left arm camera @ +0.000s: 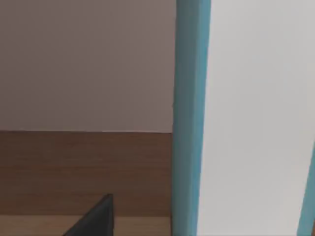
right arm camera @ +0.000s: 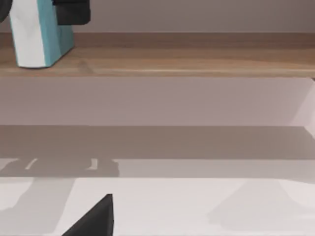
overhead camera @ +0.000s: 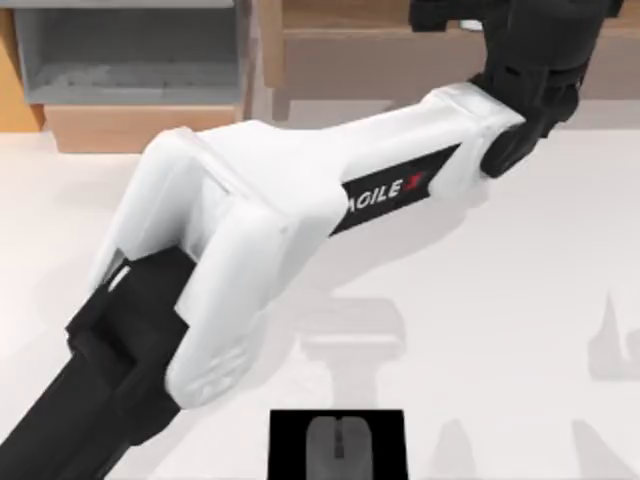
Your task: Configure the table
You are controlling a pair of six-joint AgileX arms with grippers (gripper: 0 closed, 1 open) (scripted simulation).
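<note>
The white table (overhead camera: 520, 300) spreads under everything. My left arm (overhead camera: 300, 200) crosses it from the front left to the wooden shelf unit (overhead camera: 380, 50) at the back right. In the right wrist view, my left gripper (right arm camera: 71, 12) is black and sits against the top of an upright teal and white box (right arm camera: 37, 34) on the shelf board (right arm camera: 197, 61). The left wrist view shows that teal and white box (left arm camera: 192, 118) very close, with the brown shelf (left arm camera: 83, 167) beside it. A black wedge of my right gripper (right arm camera: 93, 219) shows over the table.
A grey mouse (overhead camera: 338, 445) lies on a black mat (overhead camera: 290, 445) at the table's front edge. A grey box with a wood front (overhead camera: 130, 60) stands at the back left. Arm shadows fall on the right half of the table.
</note>
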